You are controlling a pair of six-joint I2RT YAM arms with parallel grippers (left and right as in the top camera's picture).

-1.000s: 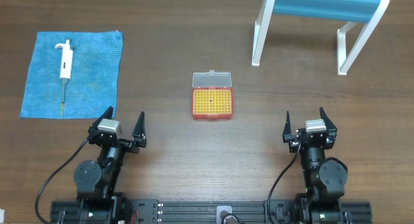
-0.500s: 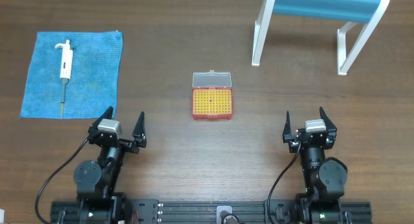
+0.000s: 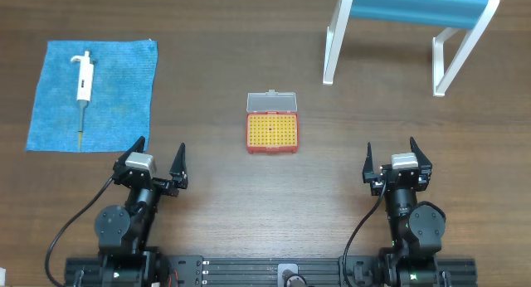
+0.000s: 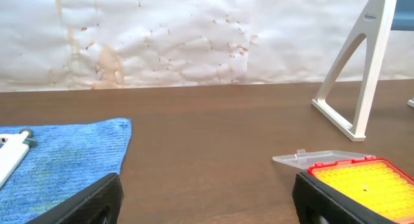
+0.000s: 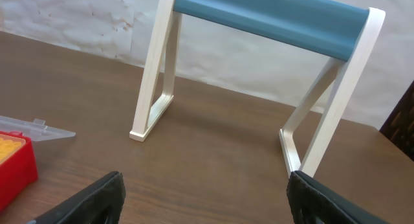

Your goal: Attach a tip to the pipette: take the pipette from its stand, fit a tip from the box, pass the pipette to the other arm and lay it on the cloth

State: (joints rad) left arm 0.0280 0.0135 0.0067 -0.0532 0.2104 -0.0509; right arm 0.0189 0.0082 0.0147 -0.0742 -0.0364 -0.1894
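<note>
1. Pipette (image 3: 82, 84), white, lies flat on a blue cloth (image 3: 124, 96) at the left side of a dark wooden table (image 3: 207, 55). Its narrow end points toward the arm bases, and its whole length rests on the fabric.
2. A red tip box (image 3: 271, 131) sits near the middle of the table. Its clear lid is folded back and rows of yellow tips are exposed.
3. A stand (image 3: 415, 13) with white legs and a blue top bar occupies the far right corner, well apart from the box.
4. The left gripper (image 3: 160, 143) is held high in front of its base, near the cloth's closest corner. Its two black fingers are spread wide with nothing between them.
5. The right gripper (image 3: 390, 143) hangs in front of its own base on the right. Its fingers are likewise spread wide and hold nothing, and it is well apart from the box and the stand.
</note>
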